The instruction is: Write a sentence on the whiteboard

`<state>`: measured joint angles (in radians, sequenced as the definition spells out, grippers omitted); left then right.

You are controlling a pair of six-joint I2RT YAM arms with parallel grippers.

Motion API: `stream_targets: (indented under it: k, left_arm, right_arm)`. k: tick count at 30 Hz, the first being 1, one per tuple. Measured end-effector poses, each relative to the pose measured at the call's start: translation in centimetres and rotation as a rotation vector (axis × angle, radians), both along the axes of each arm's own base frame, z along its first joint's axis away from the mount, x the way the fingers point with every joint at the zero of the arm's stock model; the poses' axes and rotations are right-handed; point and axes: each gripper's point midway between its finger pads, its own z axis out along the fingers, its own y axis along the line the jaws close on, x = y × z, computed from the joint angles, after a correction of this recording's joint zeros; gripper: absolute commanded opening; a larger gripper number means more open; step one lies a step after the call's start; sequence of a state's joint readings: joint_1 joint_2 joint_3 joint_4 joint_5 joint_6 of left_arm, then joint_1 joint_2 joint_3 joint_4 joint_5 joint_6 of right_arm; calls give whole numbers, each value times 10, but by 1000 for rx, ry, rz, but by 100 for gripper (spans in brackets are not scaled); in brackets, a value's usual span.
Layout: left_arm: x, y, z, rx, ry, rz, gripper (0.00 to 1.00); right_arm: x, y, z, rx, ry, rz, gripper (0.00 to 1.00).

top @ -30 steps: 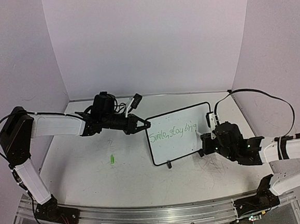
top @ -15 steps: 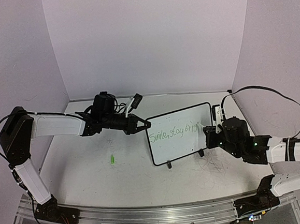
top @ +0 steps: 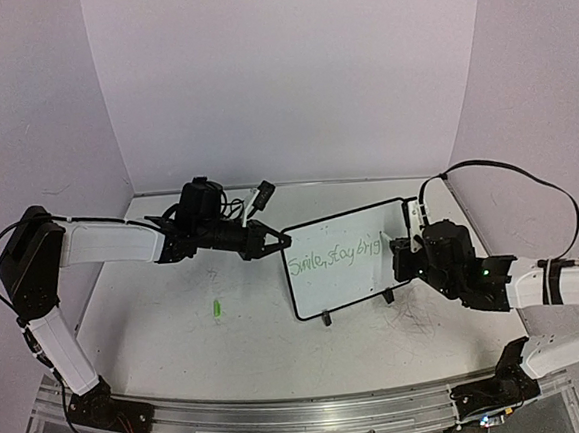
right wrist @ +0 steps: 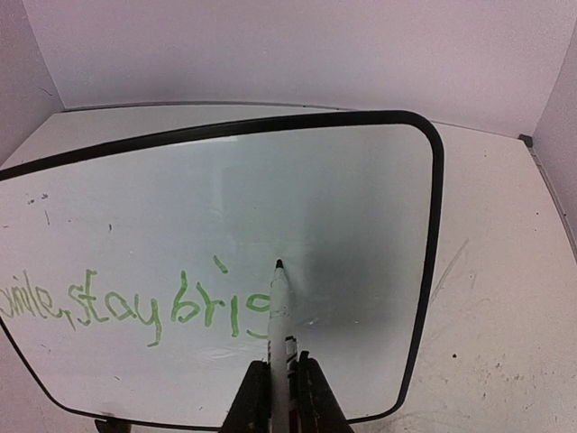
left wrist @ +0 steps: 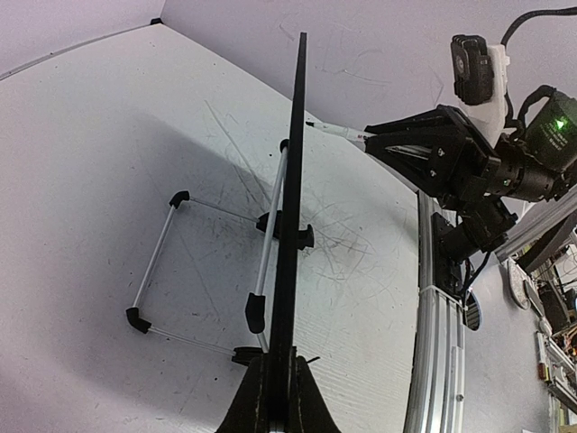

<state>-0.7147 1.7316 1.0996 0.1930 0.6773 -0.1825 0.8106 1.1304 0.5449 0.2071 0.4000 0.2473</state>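
Note:
The whiteboard stands tilted on the table, black-framed. My left gripper is shut on its left edge; in the left wrist view the whiteboard shows edge-on, running up from between the fingers of that gripper. The sentence in green reads "Smile, stay brig". My right gripper sits at the board's right side. In the right wrist view this gripper is shut on a white marker, whose dark tip touches the whiteboard just right of the sentence.
A small green cap lies on the table left of the board. Behind the board a wire stand with black feet rests on the scribbled tabletop. The aluminium rail runs along the near edge. Walls close in the back and sides.
My right gripper with the marker has moved up and to the right along the board's right part. The left arm and the board have stayed still.

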Motion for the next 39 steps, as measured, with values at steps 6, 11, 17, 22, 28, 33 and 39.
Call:
stream_targets:
  k: [6, 11, 17, 22, 28, 33, 39]
  left_arm:
    - [0, 0, 0, 0, -1, -1, 0]
    - [0, 0, 0, 0, 0, -1, 0]
    - [0, 0, 0, 1, 0, 0, 0]
    - [0, 0, 0, 1, 0, 0, 0]
    - [0, 0, 0, 1, 1, 0, 0]
    - [0, 0, 0, 1, 1, 1, 0]
    - [0, 0, 0, 2, 0, 3, 0]
  right_arm:
    - [3, -1, -2, -5, -1, -8, 0]
    - [3, -1, -3, -3, 1, -7, 0]
    - [1, 0, -6, 6, 15, -4, 0]
    - [-1, 0, -11, 18, 35, 0, 0]
    - [-4, -1, -18, 28, 64, -2, 0]
    - [-6, -1, -22, 35, 80, -1, 0]
    - [-7, 0, -23, 39, 85, 0, 0]
